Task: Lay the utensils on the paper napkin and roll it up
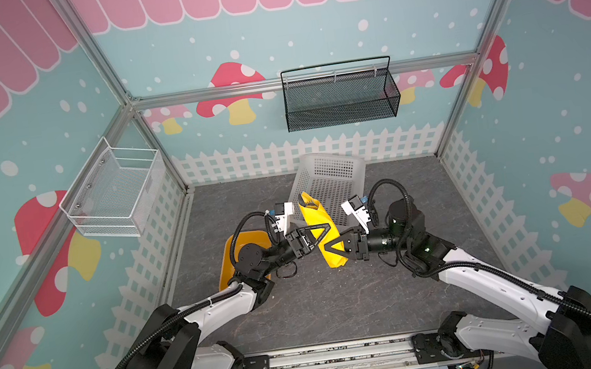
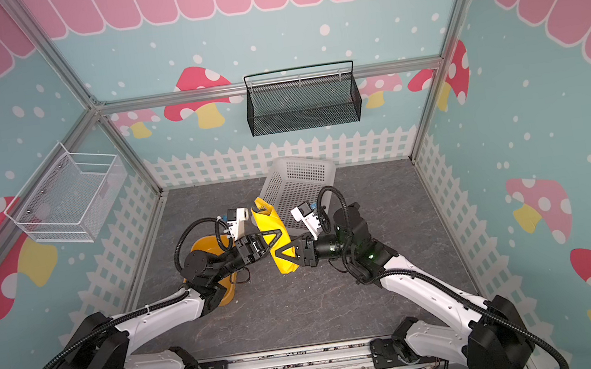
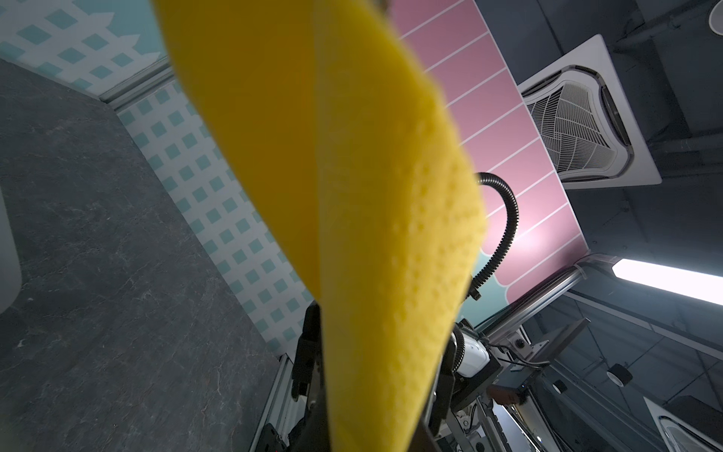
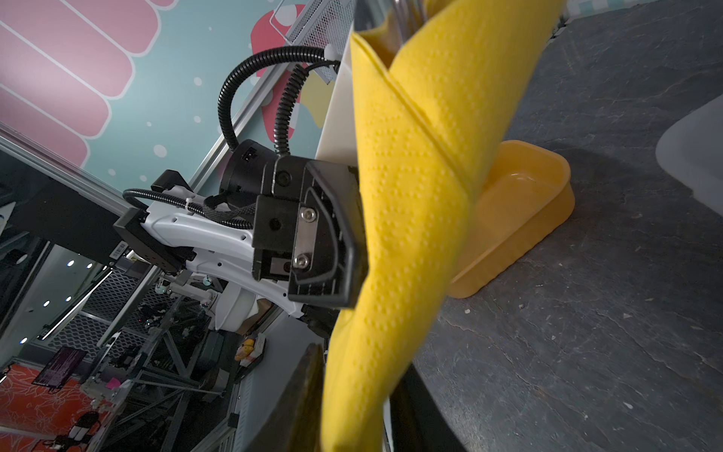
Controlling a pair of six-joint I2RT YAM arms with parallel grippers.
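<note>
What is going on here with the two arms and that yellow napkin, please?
The left gripper and right gripper hold the rolled napkin up off the table, the left at its middle and the right nearer its lower end. Metal of the utensils shows at its top. The tray sits at left, the basket behind.

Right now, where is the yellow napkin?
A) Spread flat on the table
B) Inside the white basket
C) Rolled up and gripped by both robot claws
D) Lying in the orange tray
C: the rolled paper napkin is off the table, pinched by the left gripper and the right gripper from opposite sides.
</note>
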